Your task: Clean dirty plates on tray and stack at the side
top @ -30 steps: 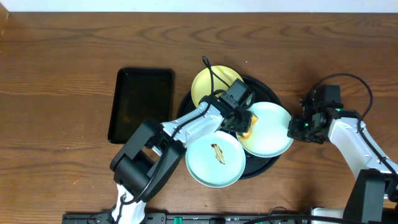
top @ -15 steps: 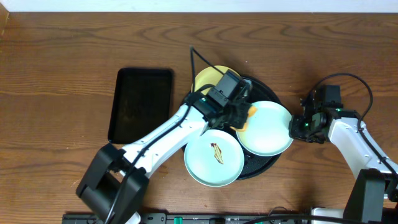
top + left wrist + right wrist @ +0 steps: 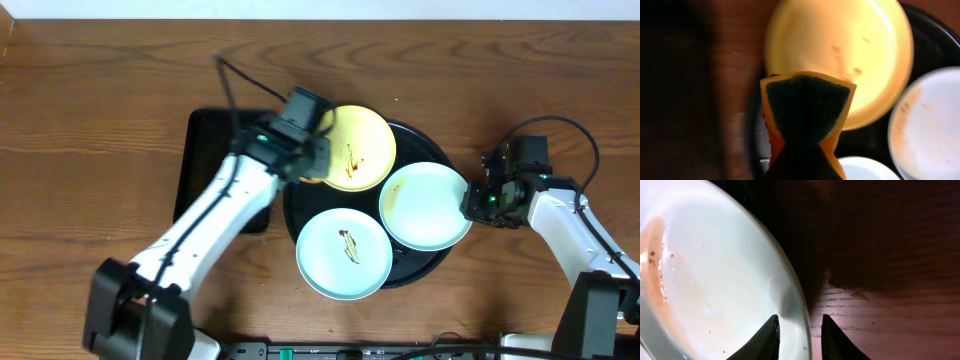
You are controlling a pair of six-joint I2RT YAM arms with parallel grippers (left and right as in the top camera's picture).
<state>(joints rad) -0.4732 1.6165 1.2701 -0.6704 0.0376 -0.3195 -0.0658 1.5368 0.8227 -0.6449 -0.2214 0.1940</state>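
Note:
The round black tray holds three plates. The pale yellow plate at its back carries a brown smear and also shows in the left wrist view. A mint-blue plate at the front has a brown smear. The second mint-blue plate on the right has faint brown residue. My left gripper is shut on an orange sponge with a dark green pad at the yellow plate's left edge. My right gripper is closing on the right plate's rim.
A smaller rectangular black tray lies left of the round tray, partly under my left arm. Bare wooden table lies all around. The right plate overhangs the round tray's right rim.
My left arm swung up and left with the sponge, from the right mint-blue plate to the yellow plate's left edge, uncovering the yellow plate. The right arm has not moved.

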